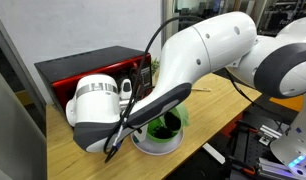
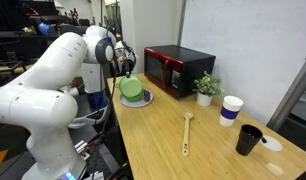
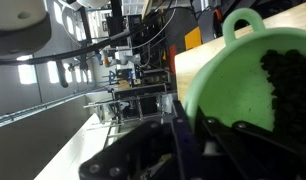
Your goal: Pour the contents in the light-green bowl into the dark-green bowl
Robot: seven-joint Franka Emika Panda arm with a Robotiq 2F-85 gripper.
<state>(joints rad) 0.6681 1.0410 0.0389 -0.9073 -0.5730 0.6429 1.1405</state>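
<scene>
**Light bowl tipped over the plate, bits not yet all out**

I have the gripper [image 3: 186, 132] pinched on the rim of the light bowl [image 3: 233, 95]. It is raised and tilted at the far left end of the table [image 2: 173, 150], just above the white plate [image 2: 143, 103]. I hold it by the edge so the mouth stays free and the load can slide toward the low side. In the wrist view the bits [image 3: 288, 80] sit as one dark clump against the inner wall, so I judge the pour is under way but not finished.

The dark bowl should be the catch point beneath. In an exterior view I see green with dark specks on the plate under the arm, but I cannot separate two bowls there. I keep the tilt low and close to the plate so nothing scatters.

By my count:
- One light bowl and one plate.
- One microwave [image 2: 178, 70] behind the plate.
- One potted plant [image 2: 204, 86] to its right.
- Two cups, a white one [image 2: 231, 110] and a black one [image 2: 249, 140], at the far right.
- One wooden spoon [image 2: 186, 133] lying mid-table, well apart from the pour.
</scene>
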